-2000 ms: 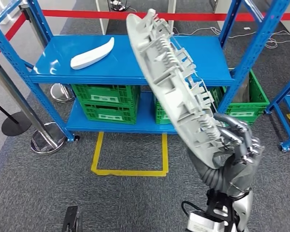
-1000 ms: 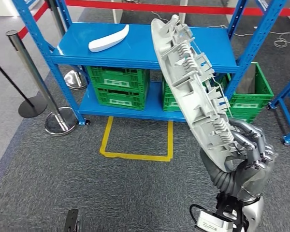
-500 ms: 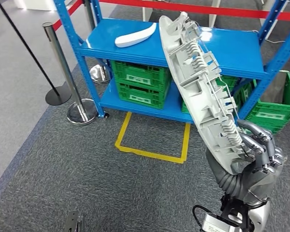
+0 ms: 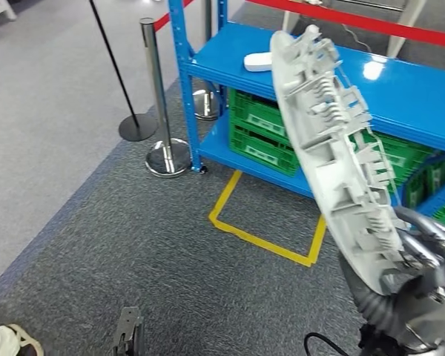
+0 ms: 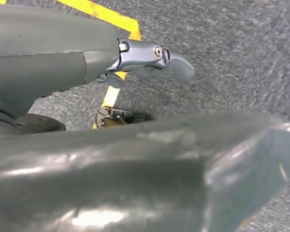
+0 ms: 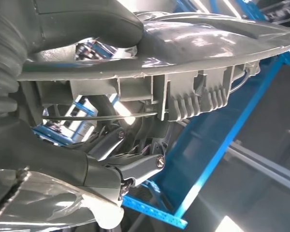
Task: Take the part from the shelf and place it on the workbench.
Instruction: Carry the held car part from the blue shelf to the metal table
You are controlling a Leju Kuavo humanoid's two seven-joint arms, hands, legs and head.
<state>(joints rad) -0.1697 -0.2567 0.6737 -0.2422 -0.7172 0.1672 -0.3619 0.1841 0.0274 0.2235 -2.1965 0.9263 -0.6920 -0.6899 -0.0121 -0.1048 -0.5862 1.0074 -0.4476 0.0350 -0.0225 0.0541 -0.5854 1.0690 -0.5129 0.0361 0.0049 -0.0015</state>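
Observation:
A long grey plastic part [image 4: 335, 141] with ribs and clips on its showing face stands tilted, its low end gripped by my right hand [image 4: 422, 289] at the lower right of the head view. In the right wrist view the fingers [image 6: 136, 166] wrap under the part [image 6: 195, 48], with the thumb on its smooth side. Behind it is the blue shelf [image 4: 220, 55], where a white curved part [image 4: 257, 61] lies on the top board. My left hand [image 5: 99, 159] hangs over the grey carpet with a finger stretched out and nothing in it.
Green crates [image 4: 262, 130] fill the shelf's lower board. Two chrome stanchions [image 4: 162, 96] with round bases stand left of the shelf, and a red tape runs behind. A yellow floor outline [image 4: 265, 241] lies in front of the shelf. Grey carpet spreads to the left.
The whole picture has shifted: the camera has turned left, so the shelf slides right and more carpet shows. My right hand keeps its grip on the grey part.

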